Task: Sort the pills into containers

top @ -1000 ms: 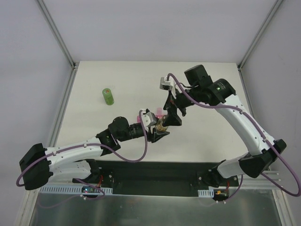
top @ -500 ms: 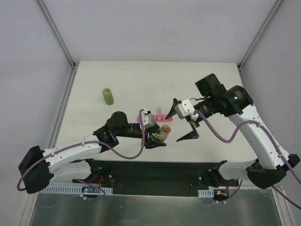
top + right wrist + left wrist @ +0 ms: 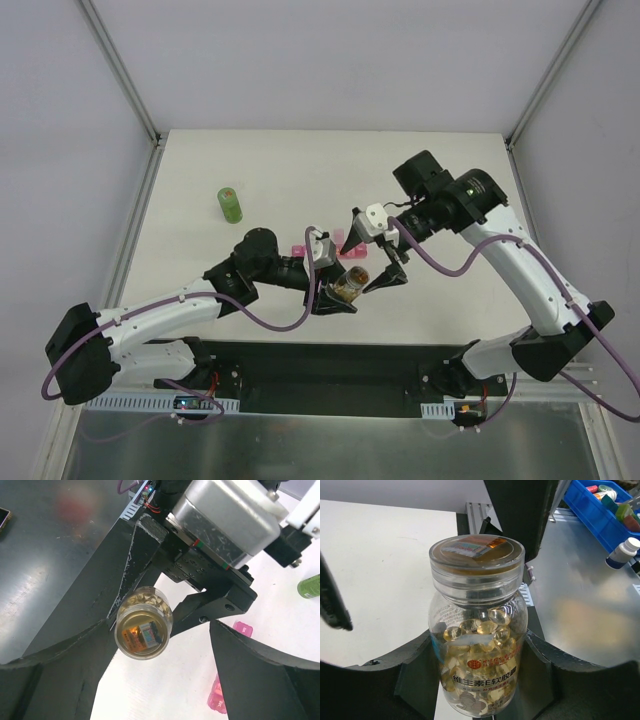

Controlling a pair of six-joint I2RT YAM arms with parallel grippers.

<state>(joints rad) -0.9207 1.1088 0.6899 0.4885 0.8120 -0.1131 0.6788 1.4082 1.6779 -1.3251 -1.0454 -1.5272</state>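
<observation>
From above, the left claw (image 3: 338, 293) is clamped on the clear bottle (image 3: 350, 287) holding the pills, just near of the pink containers (image 3: 352, 251) on the bench (image 3: 250, 170). The right claw (image 3: 366, 262), jaws apart, sits just right of it, closer than half a second ago.

At the left wrist, the pills (image 3: 476, 647) heap below a closed lid (image 3: 477, 555).

At the right wrist, the lid faces the camera. The bottle's long axis points at the right claw, whose spread fingers (image 3: 250, 675) are not touching it.
</observation>
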